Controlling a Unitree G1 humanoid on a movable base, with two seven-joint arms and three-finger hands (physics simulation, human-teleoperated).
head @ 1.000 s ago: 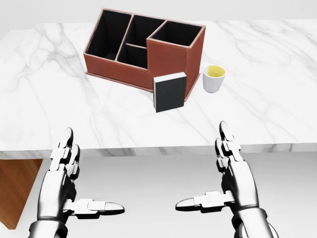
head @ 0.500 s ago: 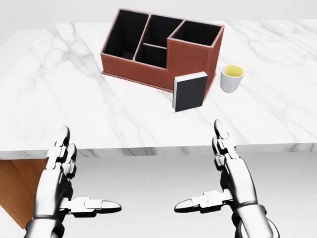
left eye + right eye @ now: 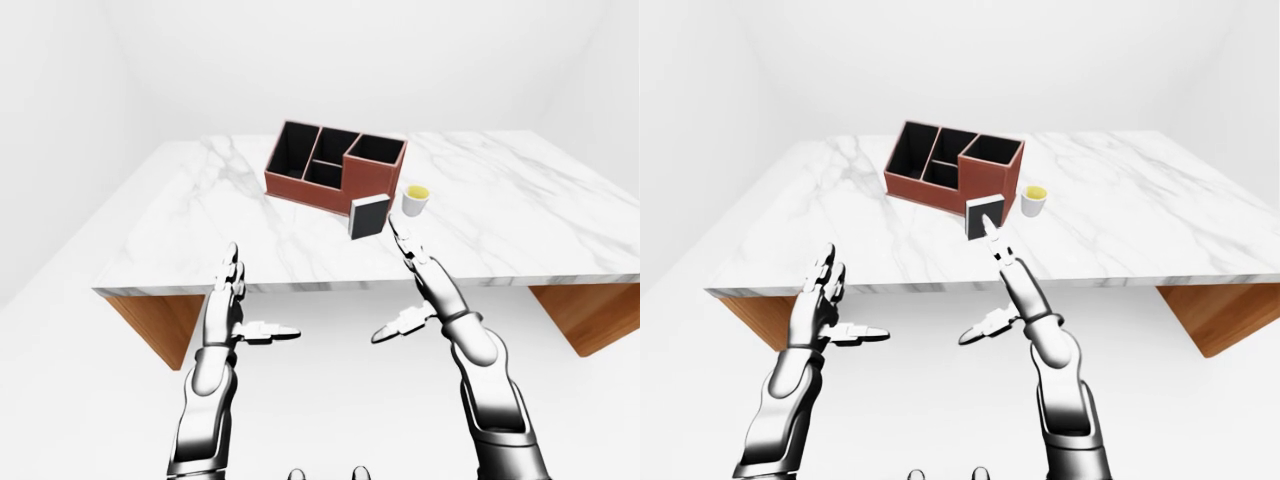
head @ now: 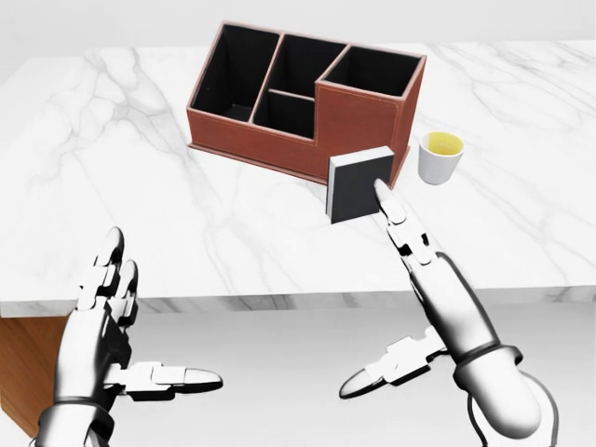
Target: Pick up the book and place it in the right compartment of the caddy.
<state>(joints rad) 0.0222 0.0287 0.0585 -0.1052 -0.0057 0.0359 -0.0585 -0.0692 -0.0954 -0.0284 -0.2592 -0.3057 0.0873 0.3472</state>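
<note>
A dark book (image 4: 359,186) with white page edges stands upright on the marble table (image 4: 140,186), leaning against the brown caddy (image 4: 279,140). The caddy's tall right compartment (image 4: 372,71) is dark inside and shows nothing in it. My right hand (image 4: 396,289) is open and stretched out flat, with its fingertips (image 4: 384,196) over the book's lower right corner in the head view; whether they touch it I cannot tell. My left hand (image 4: 154,326) is open below the table's near edge, at lower left, holding nothing.
A white cup (image 4: 440,156) with yellow liquid stands just right of the caddy and book. The table's near edge (image 4: 279,303) crosses the head view under my right fingers. Wooden table legs (image 3: 150,318) show at both ends beneath the slab.
My right hand has risen and reached over the table edge towards the book. The left hand has barely moved. The view has shifted a little, so the caddy sits further right.
</note>
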